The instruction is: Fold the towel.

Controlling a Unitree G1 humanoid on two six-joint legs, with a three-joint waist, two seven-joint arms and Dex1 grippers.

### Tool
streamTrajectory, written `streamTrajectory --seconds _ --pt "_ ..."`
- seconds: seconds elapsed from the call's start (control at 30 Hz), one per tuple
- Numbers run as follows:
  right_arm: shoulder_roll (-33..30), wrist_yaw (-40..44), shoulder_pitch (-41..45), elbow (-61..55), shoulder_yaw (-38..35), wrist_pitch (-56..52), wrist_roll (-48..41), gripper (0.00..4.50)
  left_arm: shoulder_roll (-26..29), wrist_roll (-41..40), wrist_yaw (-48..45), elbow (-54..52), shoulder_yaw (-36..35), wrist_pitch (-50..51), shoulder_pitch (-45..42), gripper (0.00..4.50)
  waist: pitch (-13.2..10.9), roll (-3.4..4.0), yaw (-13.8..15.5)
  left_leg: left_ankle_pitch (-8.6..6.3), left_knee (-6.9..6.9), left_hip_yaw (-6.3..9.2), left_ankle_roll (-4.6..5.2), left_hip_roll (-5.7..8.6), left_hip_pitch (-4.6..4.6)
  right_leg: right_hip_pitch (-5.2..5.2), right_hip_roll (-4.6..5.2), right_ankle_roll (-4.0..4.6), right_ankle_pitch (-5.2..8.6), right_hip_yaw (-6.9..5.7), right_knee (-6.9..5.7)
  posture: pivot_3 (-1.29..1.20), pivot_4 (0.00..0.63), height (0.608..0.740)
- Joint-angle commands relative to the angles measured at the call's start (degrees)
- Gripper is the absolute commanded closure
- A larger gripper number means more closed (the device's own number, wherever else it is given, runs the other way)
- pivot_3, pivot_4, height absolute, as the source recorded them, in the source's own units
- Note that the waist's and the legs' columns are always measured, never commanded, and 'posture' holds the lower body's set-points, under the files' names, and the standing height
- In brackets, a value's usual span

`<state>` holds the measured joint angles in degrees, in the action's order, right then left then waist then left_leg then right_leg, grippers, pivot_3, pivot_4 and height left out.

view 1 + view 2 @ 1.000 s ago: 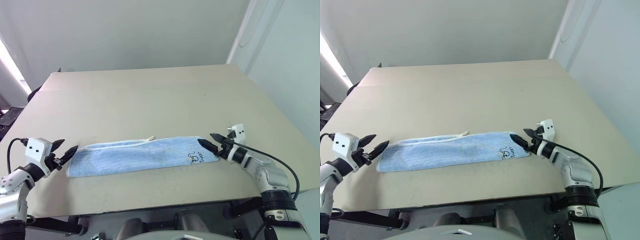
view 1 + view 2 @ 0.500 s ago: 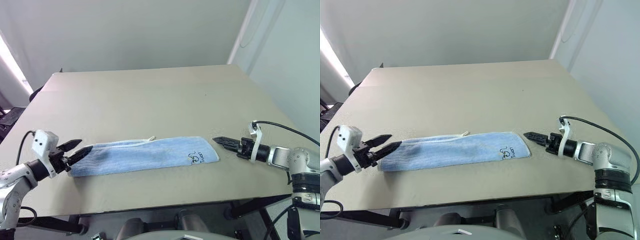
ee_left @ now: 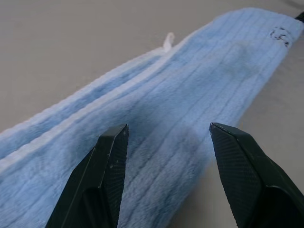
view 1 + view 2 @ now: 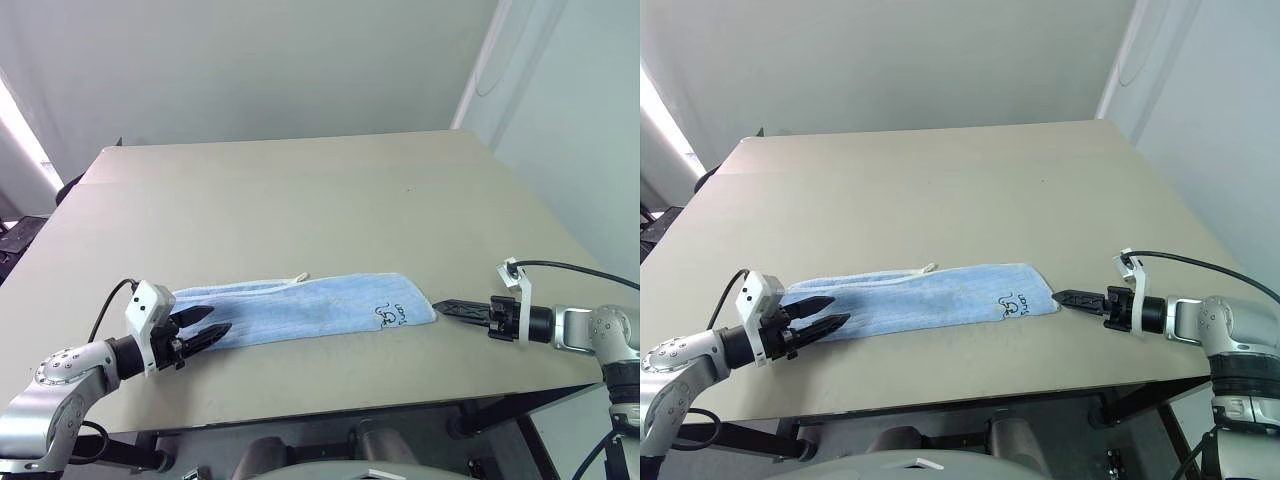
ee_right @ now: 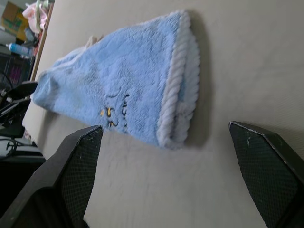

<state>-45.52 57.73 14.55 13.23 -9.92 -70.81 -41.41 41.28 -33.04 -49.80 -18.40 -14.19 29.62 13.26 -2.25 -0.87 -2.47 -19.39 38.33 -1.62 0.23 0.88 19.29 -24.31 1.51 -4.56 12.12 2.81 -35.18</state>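
left eye view shows one towel point(image 4: 300, 309), a long light-blue folded strip lying flat near the front edge of one tan table point(image 4: 300, 200), with one white loop point(image 4: 298, 279) on its far edge and one dark embroidered mark point(image 4: 392, 315) near its right end. two grippers: the left gripper point(image 4: 207, 332) is spread open over the towel's left end, grasping nothing. the right gripper point(image 4: 446, 307) sits just off the right end, fingers wide apart and empty.

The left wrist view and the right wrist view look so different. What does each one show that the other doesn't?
Left wrist view alone: the towel's ribbed length. Right wrist view alone: the thick white piping on the towel's short end, and the left gripper at its far end. Both: the blue towel lying on the table, its dark mark, and open black fingers that hold nothing.
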Motion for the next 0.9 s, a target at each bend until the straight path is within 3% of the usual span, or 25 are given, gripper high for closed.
streamTrajectory --seconds 0.03,0.23,0.6,0.9 --pt "1.0 0.9 -1.0 -2.8 2.3 -2.6 -1.5 0.07 0.7 -0.5 -0.6 -3.3 -0.9 -0.4 0.2 1.63 0.0 -0.03 0.0 0.00 0.00 0.00 0.00 -0.01 0.00 0.00 -0.01 0.00 0.00 0.00 0.00 0.00 0.000 0.740" --pt "4.7 -0.7 0.7 -4.5 2.7 -4.7 -2.7 0.07 -0.1 0.7 -0.4 -3.4 0.8 -1.0 0.4 1.63 0.1 -0.13 -0.1 0.00 0.00 0.00 0.00 -0.07 -0.04 0.01 -0.08 0.02 0.00 0.01 -0.02 0.00 0.000 0.740" --pt "9.6 -4.0 6.8 3.3 2.5 -2.9 0.3 0.07 -0.5 2.1 0.6 -3.7 2.1 -1.2 -0.2 1.63 0.2 -0.28 -0.8 0.00 0.13 -0.08 0.00 -0.42 -0.09 0.04 -0.46 0.29 -0.16 0.08 -0.01 0.00 0.000 0.740" --pt "11.6 -7.3 8.4 7.4 0.2 0.1 1.4 3.21 -0.6 2.8 0.7 -3.7 1.8 -1.2 0.1 1.62 0.1 -0.22 -1.5 0.00 0.66 -0.05 0.00 -0.59 -0.03 0.03 -0.64 0.40 -0.25 0.08 -0.13 0.00 0.000 0.740"
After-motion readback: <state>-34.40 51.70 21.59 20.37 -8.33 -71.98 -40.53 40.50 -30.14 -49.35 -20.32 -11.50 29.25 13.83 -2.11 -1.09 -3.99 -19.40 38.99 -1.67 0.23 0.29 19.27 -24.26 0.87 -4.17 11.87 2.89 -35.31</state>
